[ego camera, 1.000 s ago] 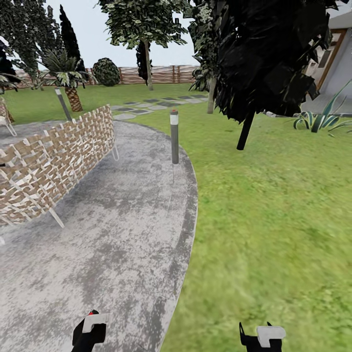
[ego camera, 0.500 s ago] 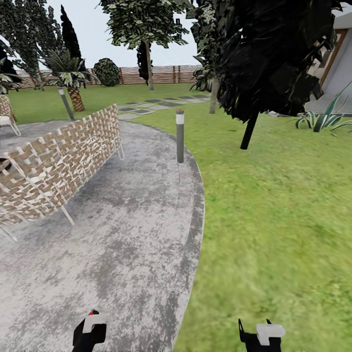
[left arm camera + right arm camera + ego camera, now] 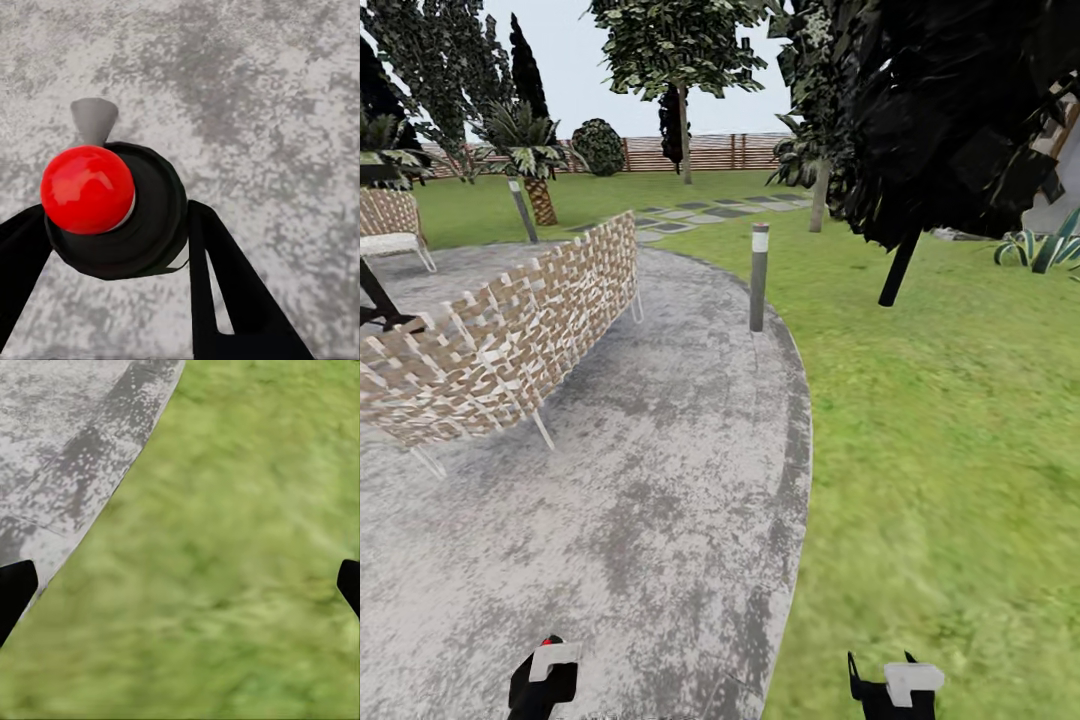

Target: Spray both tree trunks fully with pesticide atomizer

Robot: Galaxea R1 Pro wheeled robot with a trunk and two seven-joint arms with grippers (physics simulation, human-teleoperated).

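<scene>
A: Left gripper (image 3: 112, 247)?
B: We note its fingers clamp the pesticide atomizer (image 3: 112, 210) above the floor (image 3: 610, 500).
A: Right gripper (image 3: 180, 585)?
B: Fingers spread wide, nothing between, over the lawn (image 3: 240, 570).

The floor (image 3: 650, 480) lies at the left and the grass (image 3: 940, 450) at the right. A woven sofa (image 3: 510, 335) stands on the floor's left part. A post (image 3: 759, 277) stands at the floor's far edge. Behind it are two trees (image 3: 684, 130) (image 3: 820, 190), then a wooden fence (image 3: 700, 152).
</scene>
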